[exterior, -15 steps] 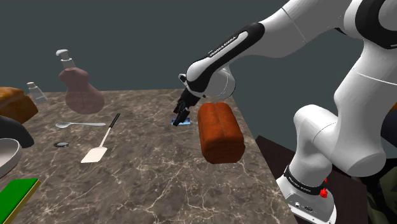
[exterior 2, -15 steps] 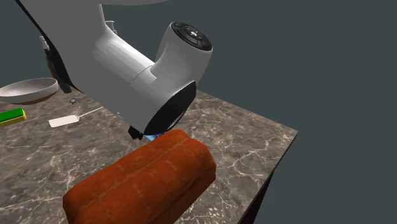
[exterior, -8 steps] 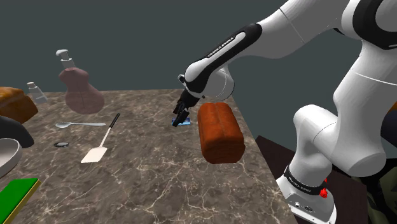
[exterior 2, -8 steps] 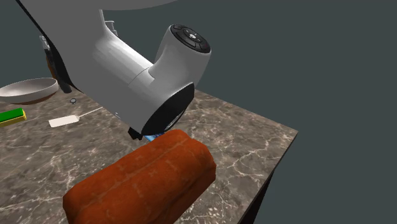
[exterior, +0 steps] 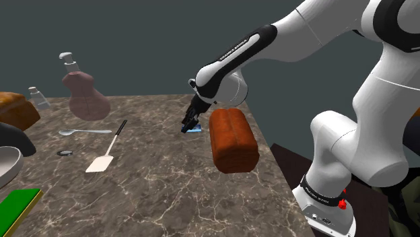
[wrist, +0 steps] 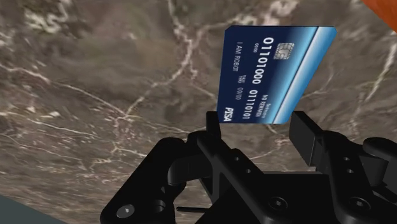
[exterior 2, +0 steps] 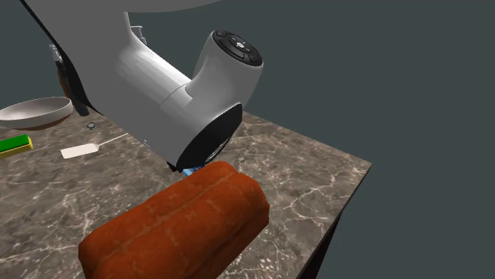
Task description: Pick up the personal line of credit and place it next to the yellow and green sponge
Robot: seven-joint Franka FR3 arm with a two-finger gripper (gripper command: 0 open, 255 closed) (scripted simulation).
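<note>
the blue card (wrist: pixel 273 73), seen in the wrist view, carries white print running sideways: "01101000 01110101", "i am robot", "no human", "00/00" and the brand "pisa". white lettering on the arm (exterior: pixel 239 48), upper middle of the shoulder view, is too small to read.

The gripper (exterior: pixel 189 124) now sits slightly higher over the surface (exterior: pixel 155 195) than it did a second ago and half a second ago. In the shoulder view its black tips have drawn up and a touch toward that view's left. The blue credit card (exterior: pixel 196 130) stays on the counter, its visible sliver beside the bread loaf (exterior: pixel 233 140). In the second exterior view less of the black hand shows beneath the arm (exterior 2: pixel 182 95), and the card's blue edge (exterior 2: pixel 189 171) is more exposed. The card has not cleared the surface.
</note>
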